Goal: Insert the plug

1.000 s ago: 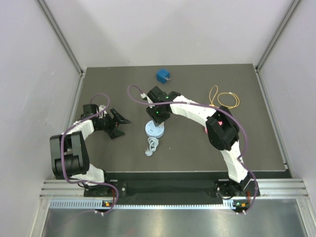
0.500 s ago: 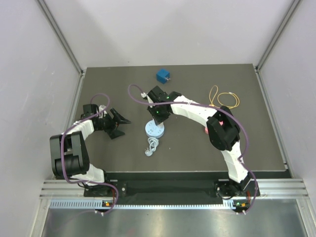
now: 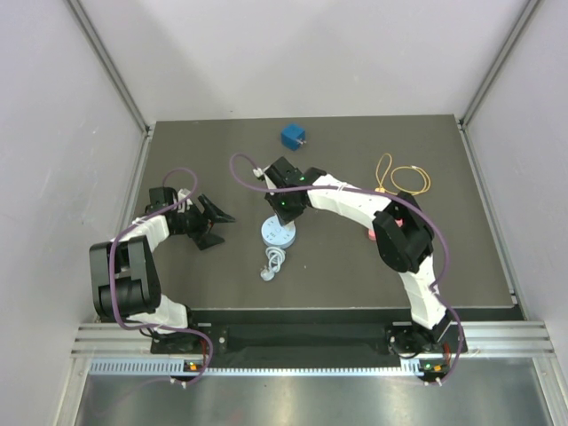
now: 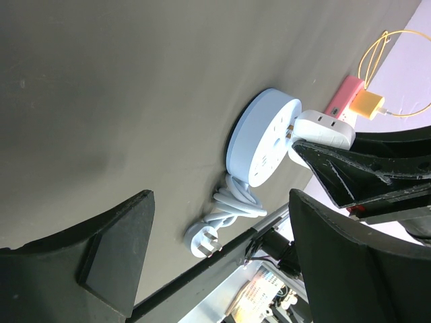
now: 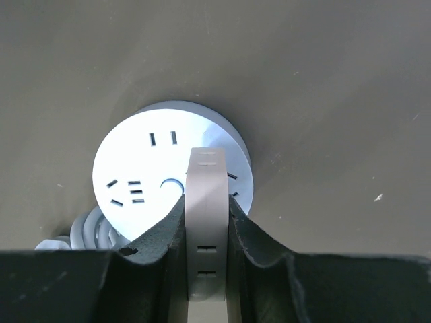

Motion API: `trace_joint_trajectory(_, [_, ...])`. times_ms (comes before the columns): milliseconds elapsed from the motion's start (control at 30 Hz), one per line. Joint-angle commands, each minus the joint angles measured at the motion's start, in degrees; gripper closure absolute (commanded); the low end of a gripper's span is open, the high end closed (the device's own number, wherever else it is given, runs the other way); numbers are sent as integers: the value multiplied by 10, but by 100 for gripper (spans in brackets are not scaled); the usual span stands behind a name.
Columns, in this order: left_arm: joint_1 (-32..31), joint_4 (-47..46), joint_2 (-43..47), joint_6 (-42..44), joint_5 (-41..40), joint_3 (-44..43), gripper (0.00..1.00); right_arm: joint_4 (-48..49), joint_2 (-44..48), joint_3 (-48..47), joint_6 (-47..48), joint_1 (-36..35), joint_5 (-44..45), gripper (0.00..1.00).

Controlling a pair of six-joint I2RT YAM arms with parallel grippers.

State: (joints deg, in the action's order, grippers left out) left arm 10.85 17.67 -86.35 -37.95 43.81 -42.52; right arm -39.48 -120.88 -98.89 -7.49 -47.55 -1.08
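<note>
Top view: left fingers [image 3: 220,215] spread wide, empty, well left of round pale-blue plastic socket hub [image 3: 278,235]; right fingers [image 3: 282,211] directly over hub.

Left wrist: white rectangular plastic plug [image 4: 323,128] between right fingers, prongs at hub's rim.

Right wrist: right fingers clamped on plug, its tip over hub's face; dark grey desk [image 5: 337,81] beyond.

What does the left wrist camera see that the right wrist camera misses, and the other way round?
Only the left wrist: the left gripper, open, the cord's plug end, and a pink block with a yellow charger. Only the right wrist: the socket face-on, some slots showing. Both: the socket, the coiled cord, and the white plug pinched in the right gripper.
</note>
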Motion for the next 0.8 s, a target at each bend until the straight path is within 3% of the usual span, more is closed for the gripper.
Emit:
trace_joint_trajectory(0, [4,-2,21,10,-1,-12,15,-10,1,13,9,-9,52,100])
trace_joint_trajectory(767, [4,-5,21,9,1,-12,15,-56,-86,-3,7,-18,-9,100])
